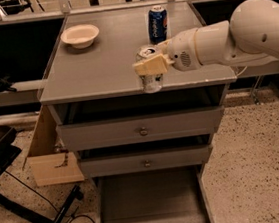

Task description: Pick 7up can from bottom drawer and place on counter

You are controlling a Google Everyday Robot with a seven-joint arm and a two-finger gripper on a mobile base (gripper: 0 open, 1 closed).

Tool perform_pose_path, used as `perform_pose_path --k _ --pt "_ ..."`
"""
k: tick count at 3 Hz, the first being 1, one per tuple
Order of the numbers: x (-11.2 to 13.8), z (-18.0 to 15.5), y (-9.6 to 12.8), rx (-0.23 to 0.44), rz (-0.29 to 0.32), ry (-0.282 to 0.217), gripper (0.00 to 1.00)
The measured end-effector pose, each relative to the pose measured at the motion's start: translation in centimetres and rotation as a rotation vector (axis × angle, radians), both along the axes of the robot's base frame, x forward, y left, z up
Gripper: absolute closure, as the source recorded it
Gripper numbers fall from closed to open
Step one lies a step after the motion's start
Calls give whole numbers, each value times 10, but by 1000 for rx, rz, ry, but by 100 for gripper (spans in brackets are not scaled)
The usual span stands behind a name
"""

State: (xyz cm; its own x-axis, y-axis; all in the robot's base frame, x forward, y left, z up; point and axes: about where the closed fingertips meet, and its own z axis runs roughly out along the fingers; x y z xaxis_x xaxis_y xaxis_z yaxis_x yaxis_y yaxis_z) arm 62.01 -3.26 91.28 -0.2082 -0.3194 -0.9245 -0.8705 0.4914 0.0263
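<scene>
My gripper (148, 66) squeezes the can (151, 83) tight from the right. We are at the near edge of the counter (99, 67), a bit right of the middle. The bottom drawer (150, 203) is open down below. A blue can (158, 24) and a bowl (80, 35) sit farther back.

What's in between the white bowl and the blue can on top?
Nothing, just bare counter, as the camera view shows. The gripper grips the 7up can nearer the front edge, not between the bowl and blue can.
</scene>
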Motion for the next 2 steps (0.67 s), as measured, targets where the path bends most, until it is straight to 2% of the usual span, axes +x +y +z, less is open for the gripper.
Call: perform_pose_path --k 1,2 --pt "28 11 10 37 -10 -26 100" --pt "56 2 24 94 7 -37 100"
